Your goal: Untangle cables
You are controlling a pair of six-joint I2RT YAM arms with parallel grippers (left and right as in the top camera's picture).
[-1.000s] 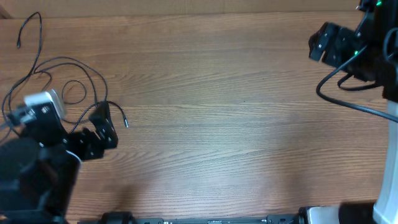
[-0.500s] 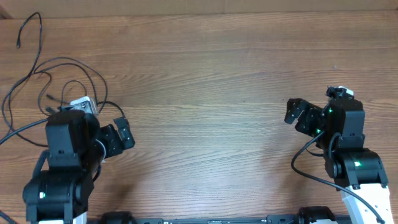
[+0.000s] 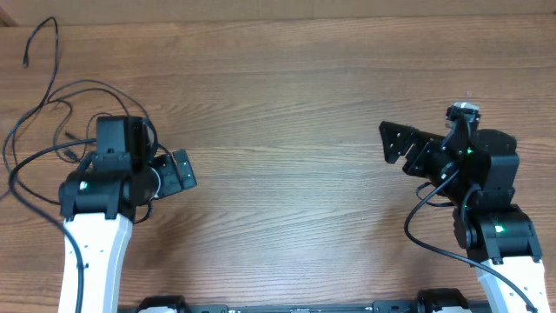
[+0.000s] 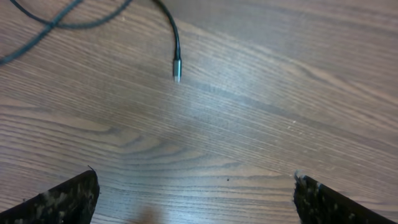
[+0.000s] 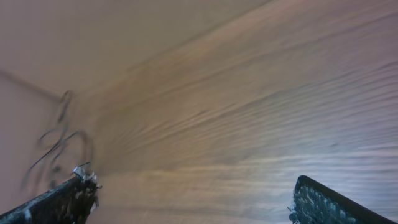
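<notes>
The cables are thin black cords lying in loose, overlapping loops at the table's far left, partly hidden under my left arm. One strand runs up to the back left corner. In the left wrist view a cable end with a small metal plug lies on the wood ahead of the fingers. My left gripper is open and empty, just right of the loops. My right gripper is open and empty at the right, pointing left. The cables show blurred and far off in the right wrist view.
The wooden table runs between the two arms. A thick black wire fixed to the right arm hangs beside it. The table's back edge is near the top.
The left arm has moved down and slightly right, over the right side of the loops. The right arm has swung from the back right corner down to mid-right, its gripper now pointing left.
</notes>
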